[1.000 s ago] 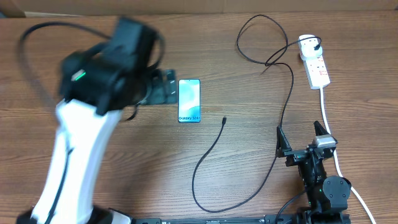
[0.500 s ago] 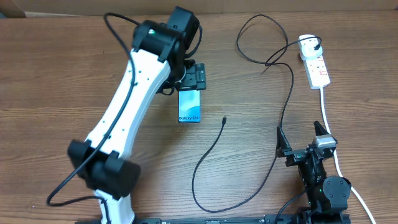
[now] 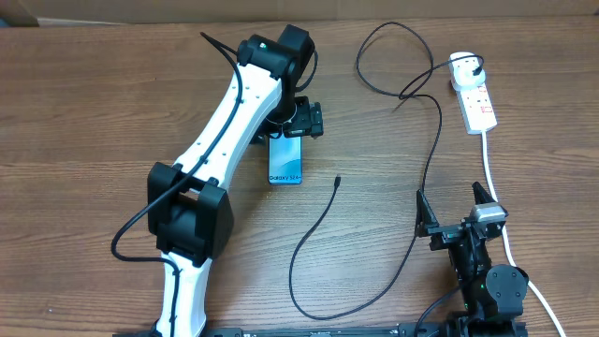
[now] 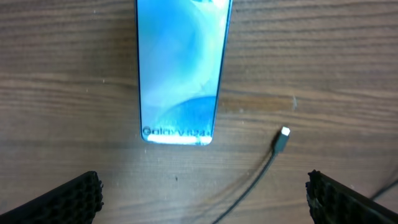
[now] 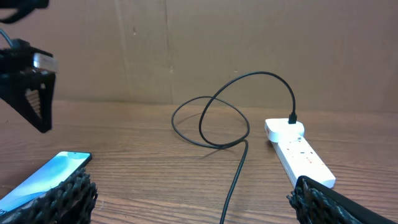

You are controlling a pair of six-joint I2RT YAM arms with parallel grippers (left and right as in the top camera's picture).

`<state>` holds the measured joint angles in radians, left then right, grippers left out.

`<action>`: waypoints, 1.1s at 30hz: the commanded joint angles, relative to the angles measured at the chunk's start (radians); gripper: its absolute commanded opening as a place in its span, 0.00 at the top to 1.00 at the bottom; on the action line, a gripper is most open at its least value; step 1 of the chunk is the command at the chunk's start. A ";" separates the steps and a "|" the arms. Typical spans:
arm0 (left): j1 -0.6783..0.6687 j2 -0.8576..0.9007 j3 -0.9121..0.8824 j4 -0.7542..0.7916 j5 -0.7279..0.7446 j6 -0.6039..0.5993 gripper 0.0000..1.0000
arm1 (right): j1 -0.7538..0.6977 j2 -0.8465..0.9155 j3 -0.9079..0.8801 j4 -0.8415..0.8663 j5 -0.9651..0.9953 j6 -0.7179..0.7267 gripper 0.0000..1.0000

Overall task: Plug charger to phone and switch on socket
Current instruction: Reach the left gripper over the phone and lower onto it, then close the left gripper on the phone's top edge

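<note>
The phone (image 3: 285, 164) lies flat on the table, screen up, its "Galaxy S24" text at the near end; it also shows in the left wrist view (image 4: 180, 68). My left gripper (image 3: 299, 124) hovers over the phone's far end, open and empty, its fingers (image 4: 68, 199) wide apart. The charger's connector tip (image 3: 337, 180) lies loose just right of the phone (image 4: 283, 134). Its black cable (image 3: 426, 168) loops back to the plug (image 3: 479, 67), seated in the white socket (image 3: 475, 98) at the far right. My right gripper (image 3: 456, 211) is open and empty near the front edge.
The socket's thick white cord (image 3: 501, 229) runs down past my right arm. The black cable makes a wide loop at the front (image 3: 309, 281) and another at the back (image 3: 393, 61). A cardboard wall (image 5: 249, 43) stands behind the table.
My left arm has swung right from the table's left side, and its gripper now hovers over the phone's far end. The right arm, phone and cable have not moved.
</note>
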<state>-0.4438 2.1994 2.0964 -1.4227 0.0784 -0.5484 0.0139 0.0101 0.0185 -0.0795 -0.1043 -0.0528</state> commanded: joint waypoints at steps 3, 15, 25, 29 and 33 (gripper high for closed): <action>0.000 0.026 0.019 0.049 -0.082 -0.009 0.00 | -0.004 -0.007 -0.010 0.003 0.006 -0.005 0.00; -0.012 0.028 0.018 -0.034 -0.054 0.076 0.00 | -0.004 -0.007 -0.010 0.003 0.006 -0.005 0.00; -0.041 0.028 0.005 0.009 -0.064 0.062 0.00 | -0.003 -0.007 -0.010 0.003 0.006 -0.005 0.00; -0.048 0.029 -0.020 0.044 -0.113 0.065 0.00 | -0.003 -0.007 -0.010 0.003 0.006 -0.005 0.00; -0.024 0.030 -0.063 0.063 -0.133 0.062 0.01 | -0.003 -0.007 -0.010 0.003 0.006 -0.005 0.00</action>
<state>-0.4892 2.2185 2.0697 -1.3712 -0.0120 -0.4946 0.0139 0.0101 0.0185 -0.0799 -0.1040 -0.0528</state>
